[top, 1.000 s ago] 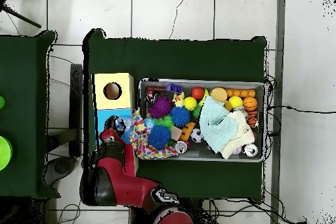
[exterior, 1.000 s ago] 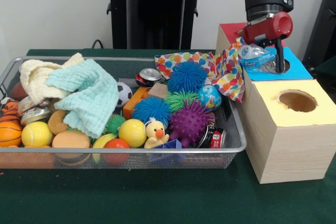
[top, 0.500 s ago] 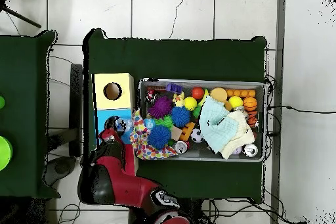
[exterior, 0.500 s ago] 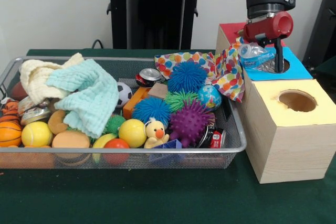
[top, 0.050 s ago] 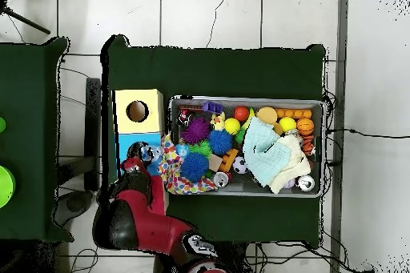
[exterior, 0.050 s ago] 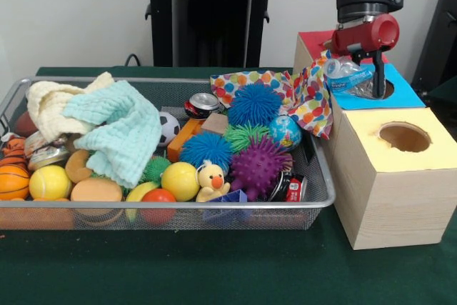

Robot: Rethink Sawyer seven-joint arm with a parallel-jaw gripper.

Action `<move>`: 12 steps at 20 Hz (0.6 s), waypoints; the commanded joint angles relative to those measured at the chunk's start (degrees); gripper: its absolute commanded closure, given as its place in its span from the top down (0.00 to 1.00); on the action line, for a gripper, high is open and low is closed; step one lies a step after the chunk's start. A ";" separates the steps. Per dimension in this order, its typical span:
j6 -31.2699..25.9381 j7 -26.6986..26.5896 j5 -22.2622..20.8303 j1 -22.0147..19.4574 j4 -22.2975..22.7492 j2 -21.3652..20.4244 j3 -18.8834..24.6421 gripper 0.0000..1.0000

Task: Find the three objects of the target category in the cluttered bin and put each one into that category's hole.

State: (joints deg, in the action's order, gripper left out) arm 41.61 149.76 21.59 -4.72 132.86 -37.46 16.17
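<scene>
Green tabletop (exterior, 0.050 s ago: 214,269) lies bare along the front of the wire bin (exterior, 0.050 s ago: 178,205), and a narrow gap separates the bin's right end from the wooden box (exterior, 0.050 s ago: 389,198). The box carries 3 coloured tops in a row: yellow (exterior, 0.050 s ago: 428,149) with a round hole, blue (exterior, 0.050 s ago: 407,94), and red (exterior, 0.050 s ago: 318,39) farthest back. A polka-dot cloth (exterior, 0.050 s ago: 300,94) drapes from the bin's corner up against the box, crowding that edge.

Writing is too small to read; the plastic bottle (exterior, 0.050 s ago: 345,76) wears a blue label, and a can (exterior, 0.050 s ago: 296,189) at the bin's right end shows red and white print.

The gripper (exterior, 0.050 s ago: 368,76) hangs over the blue top, clamped on the plastic bottle, which lies tilted with its cap toward the cloth. One dark finger (exterior, 0.050 s ago: 380,76) reaches down at the blue top's hole (exterior, 0.050 s ago: 385,89). In the overhead view the bottle (top, 0.050 s ago: 149,153) sits on the blue section beside the red arm (top, 0.050 s ago: 132,206).
</scene>
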 commanded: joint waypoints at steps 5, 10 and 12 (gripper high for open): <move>-16.60 10.45 13.23 5.76 7.49 8.56 -2.32 1.00; -16.23 10.48 21.57 10.00 6.93 8.79 -2.79 1.00; -15.78 10.84 23.25 10.68 6.57 9.25 -2.42 1.00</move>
State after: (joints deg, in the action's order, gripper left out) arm 41.91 149.76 36.32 3.07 132.63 -38.45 13.88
